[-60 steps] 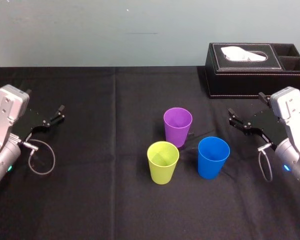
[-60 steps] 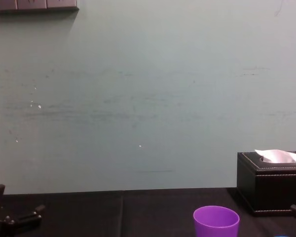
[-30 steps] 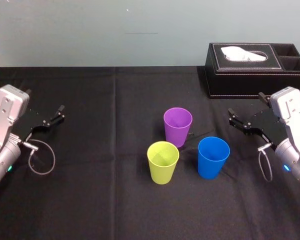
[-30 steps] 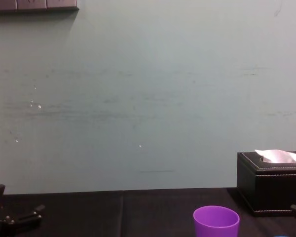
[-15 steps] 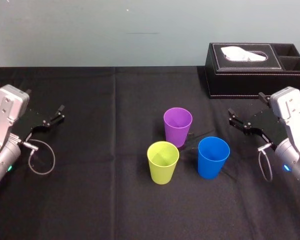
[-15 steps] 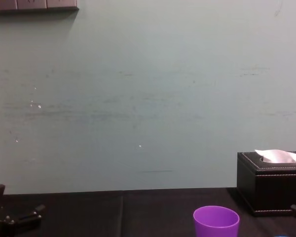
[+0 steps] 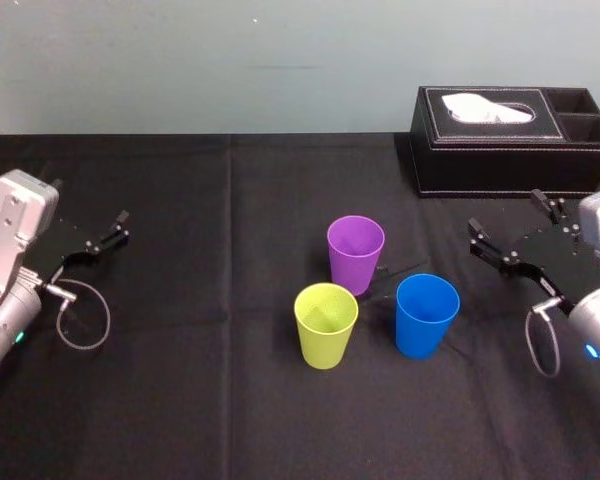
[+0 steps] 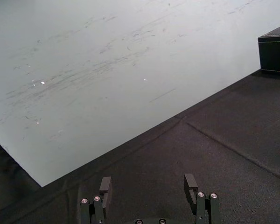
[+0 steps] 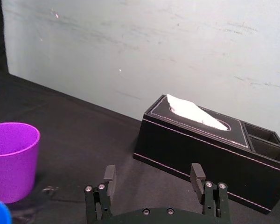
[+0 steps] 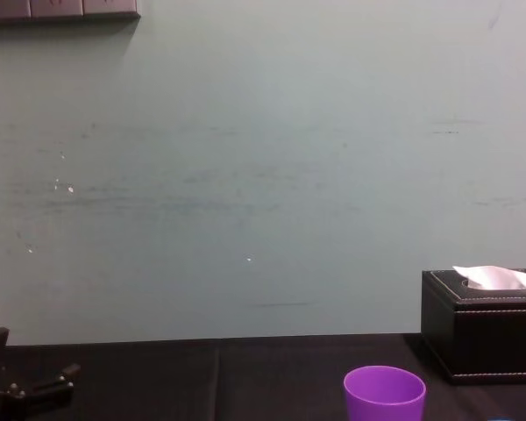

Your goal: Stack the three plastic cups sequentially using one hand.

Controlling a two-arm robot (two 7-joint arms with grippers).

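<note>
Black right tool wide open, empty — apart from blue cup.

Black-clothed table: purple cup, yellow-green cup, blue cup upright, clustered centre; tissue box far right.

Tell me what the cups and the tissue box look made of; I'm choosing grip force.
Purple cup, blue cup, yellow-green cup: probably thin plastic, matte; solid even colour, thin rims. Tissue box: likely leather or faux leather, black; white stitching along its edges.
</note>
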